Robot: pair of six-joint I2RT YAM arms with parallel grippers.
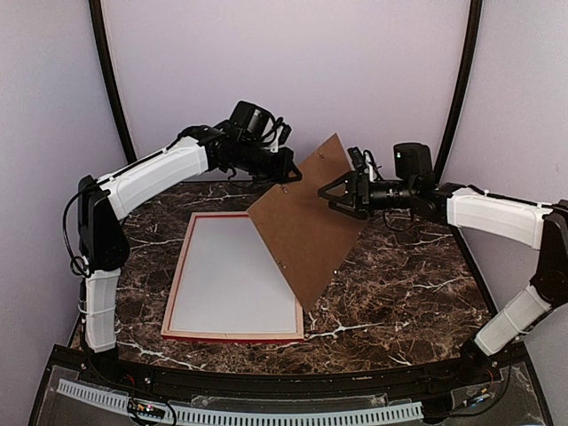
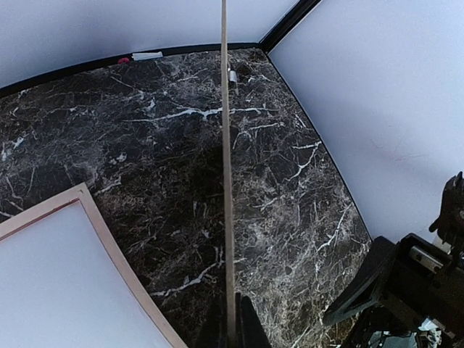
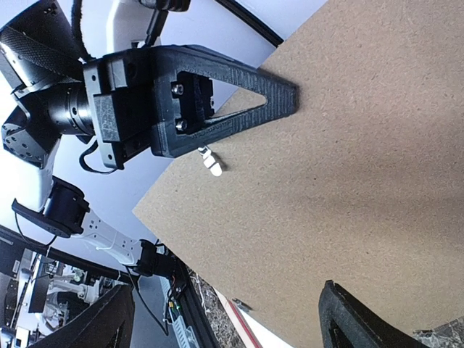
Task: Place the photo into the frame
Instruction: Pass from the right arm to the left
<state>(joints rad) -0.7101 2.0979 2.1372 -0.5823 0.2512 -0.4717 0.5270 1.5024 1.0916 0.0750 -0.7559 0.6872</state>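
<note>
The left arm reaches forward with its elbow raised. Its pincer (image 1: 288, 175) is clamped on the upper edge of a brown backing board (image 1: 306, 226), which stands tilted with its lower corner by the frame's right edge. The right arm stretches in level from the right, its pincer (image 1: 335, 197) spread wide just beside the board, gripping nothing. The frame (image 1: 177, 277) lies flat on the table (image 1: 399, 293), left of centre, with a white sheet (image 1: 235, 275) inside it.

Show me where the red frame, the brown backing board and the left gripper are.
frame (image 1: 232, 336): top view, on its red near edge.
backing board (image 1: 311, 222): top view, middle of its brown face.
left gripper (image 1: 289, 177): top view, at the fingertips, shut on the board's upper left edge.
</note>
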